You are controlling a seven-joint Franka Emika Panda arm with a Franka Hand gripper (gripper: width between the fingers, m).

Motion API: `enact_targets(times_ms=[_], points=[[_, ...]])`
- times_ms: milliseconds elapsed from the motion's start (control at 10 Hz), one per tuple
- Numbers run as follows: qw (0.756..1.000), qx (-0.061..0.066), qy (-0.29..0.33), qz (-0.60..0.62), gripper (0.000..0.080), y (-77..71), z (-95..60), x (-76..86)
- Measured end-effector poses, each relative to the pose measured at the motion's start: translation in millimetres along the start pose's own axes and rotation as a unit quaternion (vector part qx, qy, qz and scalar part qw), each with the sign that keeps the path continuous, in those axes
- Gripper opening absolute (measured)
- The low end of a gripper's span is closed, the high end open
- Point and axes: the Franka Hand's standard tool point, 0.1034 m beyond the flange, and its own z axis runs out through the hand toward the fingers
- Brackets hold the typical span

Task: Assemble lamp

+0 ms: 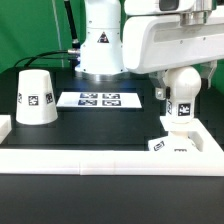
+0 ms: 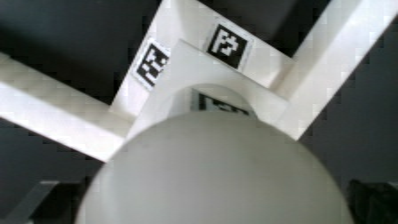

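Scene: dark table (image 1: pixel 100 125) edged by a low white wall (image 1: pixel 90 152), with the big white robot body (image 1: pixel 100 40) at the back.
Gripper (image 1: pixel 180 88): hangs on the exterior view's right, pointing straight down, lowered over the lamp's ball.
Jaws: spread wide, one on each side of the ball; no squeeze on it can be made out, so read as open and holding nothing.
Bulb (image 2: pixel 210 160): smooth matte white ball, directly between the jaws; fills the near part of the wrist view and sits upright on top of the base.
Base (image 1: pixel 177 125): small angular white block with black-and-white square tags, straight below the jaws and under the bulb; lies against the white wall, tucked where two stretches of the wall meet.
Tags on the base: two of them show in the wrist view, beyond the ball, too blurred to read.
Shade (image 1: pixel 36 97): white truncated cone with square tags on its side, standing on its wide end, narrow end up; well apart from the jaws, far off toward the exterior view's left, touching neither the bulb nor the base.
Marker board (image 1: pixel 98 99): thin flat white strip of printed squares, lying on the table between the shade and the jaws, nearer the robot body than the jaws are.
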Motion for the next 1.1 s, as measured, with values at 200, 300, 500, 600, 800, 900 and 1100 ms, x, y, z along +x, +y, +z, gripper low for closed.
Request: enact_targets(times_ms=[200,300,500,600,800,900,1100], points=[[0.998,-0.005,-0.004,-0.068,0.0699,1.2,0.0,-0.6],[0.997,-0.007,-0.005,-0.081,0.0699,1.3,0.0,-0.7],[0.99,-0.014,-0.011,-0.139,0.0699,2.0,-0.2,-0.9],[0.989,-0.015,-0.012,-0.148,0.0693,1.6,-0.4,-0.7],[0.988,-0.016,-0.014,-0.153,0.0576,2.1,-0.4,-1.1],[0.988,-0.016,-0.014,-0.151,0.0576,2.0,-0.4,-1.0],[0.991,-0.016,-0.014,-0.135,0.0576,2.2,-0.4,-1.2]])
